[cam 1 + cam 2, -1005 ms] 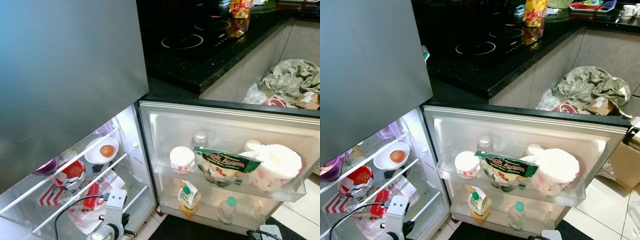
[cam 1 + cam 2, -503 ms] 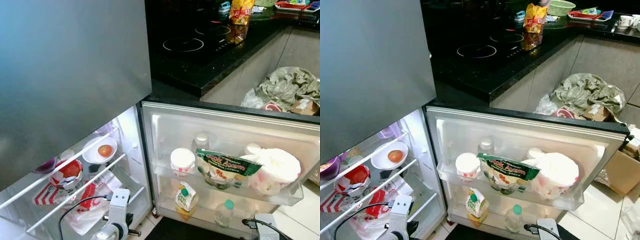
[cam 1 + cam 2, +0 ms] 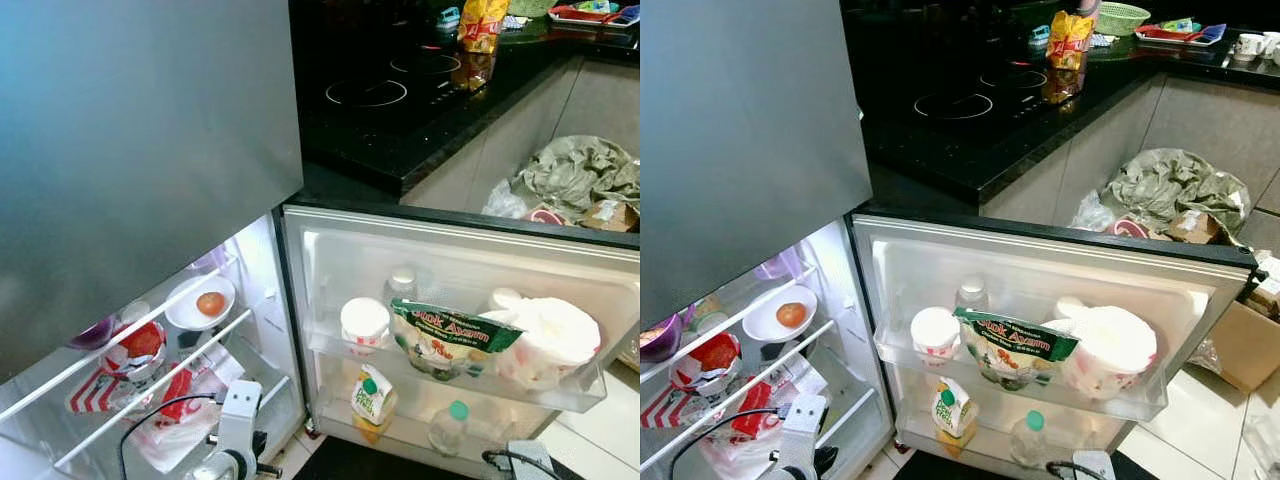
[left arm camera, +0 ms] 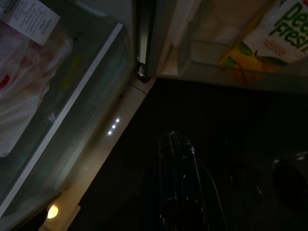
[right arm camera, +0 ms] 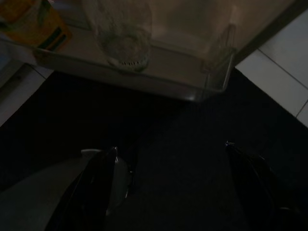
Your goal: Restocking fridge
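The fridge's lower door [image 3: 330, 250] stands open. Its upper door shelf holds a white lidded cup [image 3: 364, 322], a green Stok Ayam bag [image 3: 447, 335] and a white plastic bag [image 3: 550, 335]. The shelf below carries a juice carton [image 3: 371, 395] and a water bottle [image 3: 448, 425]. My left arm [image 3: 235, 430] hangs low by the fridge body, and its gripper [image 4: 176, 140] is shut with nothing in it, above the dark mat. Below the door's bottom shelf, my right gripper [image 5: 170, 146] is open and holds nothing.
Inside the fridge a white bowl [image 3: 201, 302] with an orange round item sits on a glass shelf, with red-and-white packets [image 3: 140, 345] beside and below it. A black hob counter [image 3: 400, 110] lies behind the door. Bags and boxes [image 3: 580, 175] crowd the floor at right.
The camera has shifted a little, so the whole scene sits slightly differently. My right arm's wrist shows a bit lower at the bottom edge. Nothing in the fridge has moved.
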Controlling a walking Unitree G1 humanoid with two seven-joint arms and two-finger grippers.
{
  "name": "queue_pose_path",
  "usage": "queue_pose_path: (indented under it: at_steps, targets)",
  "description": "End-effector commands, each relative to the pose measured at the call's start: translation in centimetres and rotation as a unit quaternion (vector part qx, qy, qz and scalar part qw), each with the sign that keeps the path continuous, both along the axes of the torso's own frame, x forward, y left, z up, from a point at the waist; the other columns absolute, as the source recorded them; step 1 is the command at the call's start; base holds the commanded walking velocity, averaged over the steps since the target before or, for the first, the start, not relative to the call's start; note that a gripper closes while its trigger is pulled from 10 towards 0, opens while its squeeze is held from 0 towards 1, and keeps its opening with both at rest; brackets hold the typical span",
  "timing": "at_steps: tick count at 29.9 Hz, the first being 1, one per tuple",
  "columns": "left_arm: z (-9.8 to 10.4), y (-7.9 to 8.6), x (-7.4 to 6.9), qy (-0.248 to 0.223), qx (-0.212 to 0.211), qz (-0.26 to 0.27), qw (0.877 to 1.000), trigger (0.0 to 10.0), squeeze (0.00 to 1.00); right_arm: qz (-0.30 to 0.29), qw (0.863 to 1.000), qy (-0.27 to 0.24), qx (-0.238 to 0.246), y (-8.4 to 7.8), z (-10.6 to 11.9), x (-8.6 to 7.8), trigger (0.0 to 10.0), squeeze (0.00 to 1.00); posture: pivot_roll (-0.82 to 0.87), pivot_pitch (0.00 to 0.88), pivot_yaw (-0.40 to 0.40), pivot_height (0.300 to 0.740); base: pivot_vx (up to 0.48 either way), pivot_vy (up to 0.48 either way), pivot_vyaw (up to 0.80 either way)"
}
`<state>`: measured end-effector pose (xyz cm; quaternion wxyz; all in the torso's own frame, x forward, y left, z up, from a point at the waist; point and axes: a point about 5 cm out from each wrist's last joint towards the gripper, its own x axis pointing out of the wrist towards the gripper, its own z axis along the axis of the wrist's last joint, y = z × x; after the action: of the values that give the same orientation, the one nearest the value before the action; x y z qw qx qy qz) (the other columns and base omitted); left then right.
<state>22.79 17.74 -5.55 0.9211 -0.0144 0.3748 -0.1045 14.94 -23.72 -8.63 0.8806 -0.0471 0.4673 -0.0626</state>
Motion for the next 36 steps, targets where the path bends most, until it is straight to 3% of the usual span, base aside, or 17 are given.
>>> queue_pose_path:
  at_steps: [1, 10, 36]
  targets:
    - [-0.2, -0.2, -0.2, 0.010, 0.003, -0.008, 1.000, 10.0, 0.00, -0.010, 1.000, 0.010, 0.008, 0.4, -0.4, -0.6, 10.0, 0.00, -0.17, 0.043, 0.060, 0.740, 0.000, -0.326, 0.00]
    - [-0.3, -0.2, -0.3, 0.015, 0.009, -0.011, 1.000, 10.0, 0.00, -0.018, 0.999, 0.031, 0.010, 0.9, -1.0, -1.9, 10.0, 0.00, -0.17, 0.048, 0.062, 0.740, 0.000, 0.000, 0.00]
    - [-0.4, -0.3, -0.4, 0.019, 0.002, -0.005, 1.000, 10.0, 0.00, -0.016, 0.999, 0.030, 0.012, 1.1, -0.7, -0.4, 10.0, 0.00, -0.17, 0.048, 0.054, 0.740, 0.000, 0.000, 0.00]
